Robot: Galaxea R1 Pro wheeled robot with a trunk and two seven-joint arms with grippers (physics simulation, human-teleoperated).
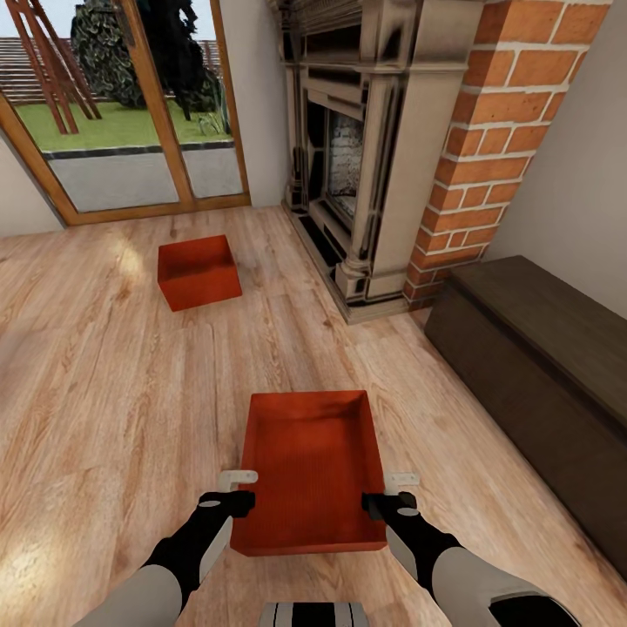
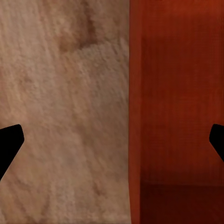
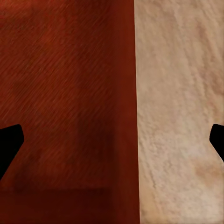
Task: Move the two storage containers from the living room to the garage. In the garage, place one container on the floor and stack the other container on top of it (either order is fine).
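The left gripper stands at the left long wall of the near red-orange rectangular plastic bin, and the right gripper stands at the opposite long wall. Each wrist view shows its two dark fingertips spread wide, one over the floor and the other over the bin's inside, with the thin upright wall running between them; the jaws are apart and straddle the walls, not pressed on them. In the right wrist view the fingertips stand the same way, wide apart across the right wall.

This bin sits on the light wood-plank flooring directly ahead of the robot, its long axis pointing away from the robot toward the fireplace side of the room, open top up. The head view gives the whole outline and both arms; the wrist views give the wall edge, the ribbed base texture and the finger gap.

The second red-orange plastic bin lies well apart, farther out to the left, near the wood-framed glass doors, turned slightly askew. The dark ornate fireplace mantel and red brick chimney stand ahead to the right, with the long dark brown chest beside them along the right wall.
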